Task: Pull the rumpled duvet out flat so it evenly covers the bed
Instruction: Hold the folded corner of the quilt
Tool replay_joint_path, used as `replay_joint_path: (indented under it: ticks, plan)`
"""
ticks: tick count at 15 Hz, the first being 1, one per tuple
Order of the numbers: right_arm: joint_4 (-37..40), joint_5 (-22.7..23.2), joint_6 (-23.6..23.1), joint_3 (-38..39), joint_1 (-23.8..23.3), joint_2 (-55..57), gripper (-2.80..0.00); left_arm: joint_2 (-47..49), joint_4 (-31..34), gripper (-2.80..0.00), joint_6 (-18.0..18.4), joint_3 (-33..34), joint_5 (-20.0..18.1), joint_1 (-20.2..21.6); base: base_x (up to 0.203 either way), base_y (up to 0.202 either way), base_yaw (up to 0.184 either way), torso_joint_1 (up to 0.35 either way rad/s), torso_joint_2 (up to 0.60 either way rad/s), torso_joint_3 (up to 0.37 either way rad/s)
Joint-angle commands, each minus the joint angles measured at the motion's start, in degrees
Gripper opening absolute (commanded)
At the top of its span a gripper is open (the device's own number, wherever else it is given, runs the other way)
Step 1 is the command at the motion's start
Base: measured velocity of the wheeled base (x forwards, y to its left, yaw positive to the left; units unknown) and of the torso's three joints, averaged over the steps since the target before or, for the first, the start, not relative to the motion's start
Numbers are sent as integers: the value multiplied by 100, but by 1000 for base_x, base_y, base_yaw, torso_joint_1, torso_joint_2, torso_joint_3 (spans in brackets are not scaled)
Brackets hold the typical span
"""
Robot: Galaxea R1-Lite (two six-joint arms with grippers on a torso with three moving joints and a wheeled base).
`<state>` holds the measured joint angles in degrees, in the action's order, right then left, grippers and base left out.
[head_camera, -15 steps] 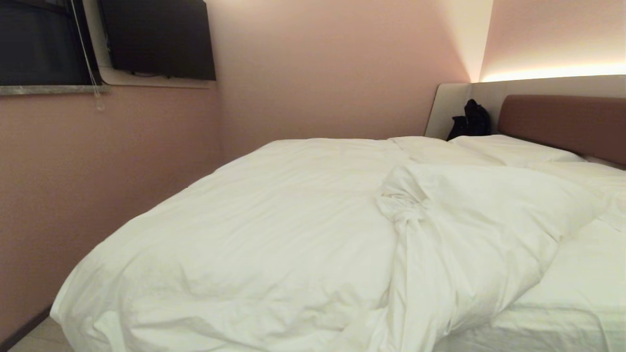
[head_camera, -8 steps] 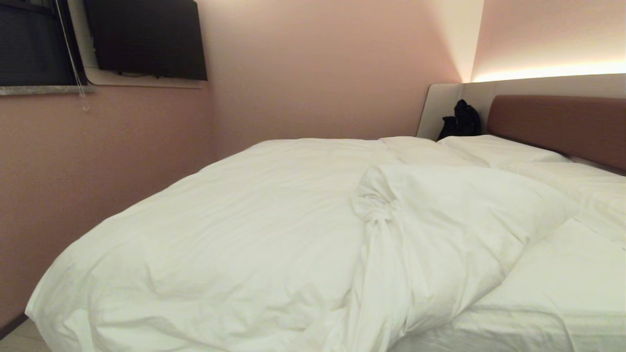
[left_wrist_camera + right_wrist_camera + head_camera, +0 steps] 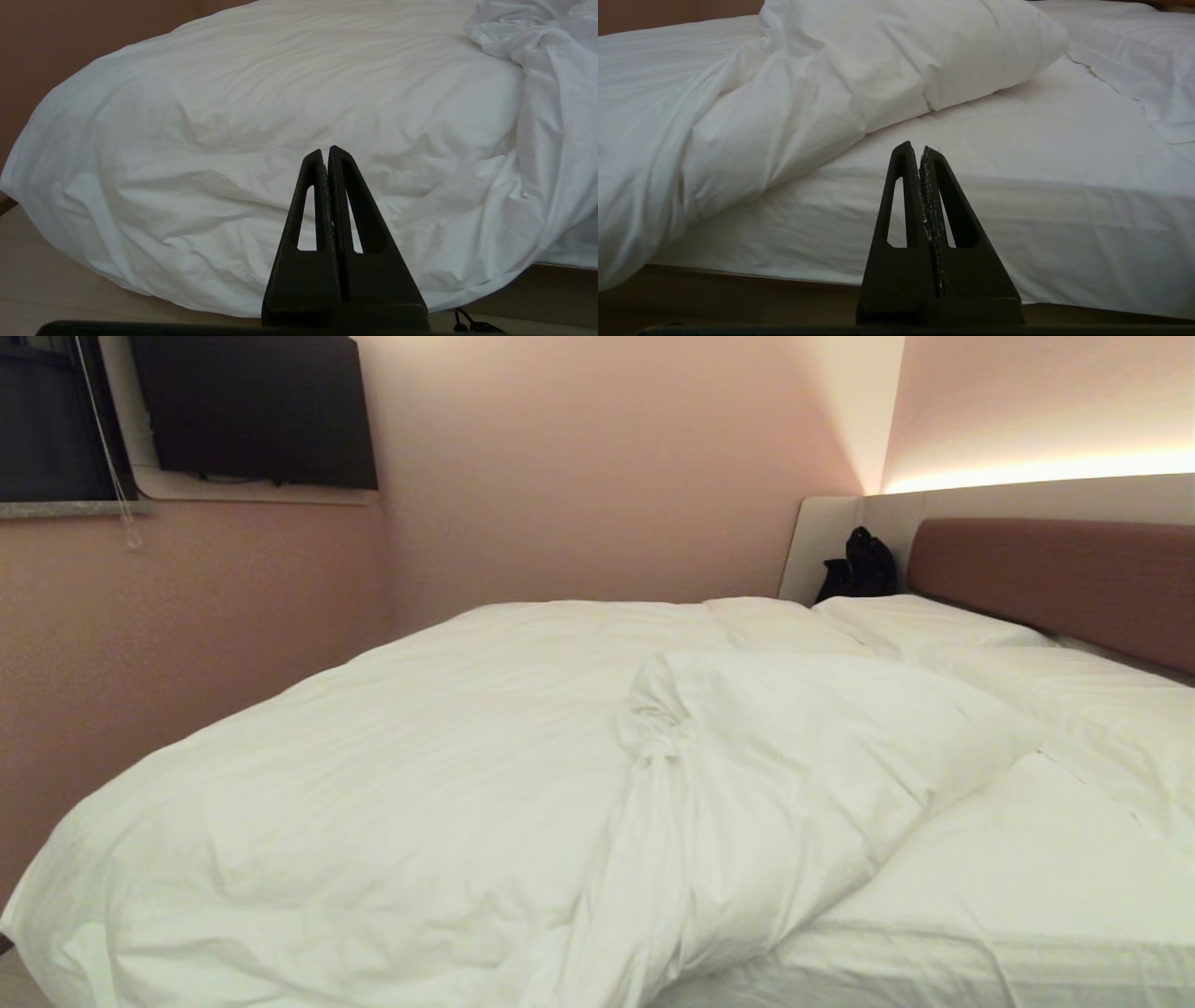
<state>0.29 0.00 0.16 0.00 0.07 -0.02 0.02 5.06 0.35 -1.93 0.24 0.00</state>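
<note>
Pink walls [image 3: 579, 476] close in the corner of this small room, with a dark screen [image 3: 252, 411] mounted high on the left and a lit strip glowing above the headboard [image 3: 1055, 579] on the right. Filling the floor below is the bed [image 3: 980, 896], its length running from the near edge away toward that brown headboard at far right.

On the left, the duvet [image 3: 373, 784] lies puffed up and heaped over the left half of the bed, its bulk hanging over the near left corner. Moving right, it bunches into a twisted knot near the middle and a thick fold slants off toward the far right, so the long ridge runs diagonally across the mattress. Right of that, the bare sheet [image 3: 990, 859] shows, and pillows [image 3: 924, 621] sit up by the headboard, with a dark bag [image 3: 859, 569] wedged in the corner beside them.

Compared with a second ago, the whole view has slid: the screen, bag and headboard all sit further left now, so the camera has moved, not the bedding.

Down low, the left gripper [image 3: 326, 151] is clenched shut on nothing, pointing at the duvet's hanging edge. The right gripper [image 3: 920, 148] is likewise closed and empty, facing the bare sheet.
</note>
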Motion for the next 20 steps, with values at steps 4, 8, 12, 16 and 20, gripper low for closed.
replay_joint_path:
  ticks: [4,8,12,16,20]
  plan:
    - [-3,0,-7,0,1,2,-280,-2,-5,-280,-9,-1,11,0,0,-192,0,3,0,3]
    - [-3,0,2,0,1,2,-280,-2,-5,-280,-26,-1,11,0,0,-190,0,3,3,2]
    - [-3,0,-3,0,1,2,-280,-2,-5,-280,-40,-1,1,0,0,-189,0,1,2,1]
    - [-3,0,2,0,1,2,-280,-2,-5,-280,-71,-1,-7,0,0,-46,-1,3,0,1]
    - [-3,0,2,0,1,2,-280,-2,-5,-280,-70,-8,-16,0,0,0,0,0,0,0]
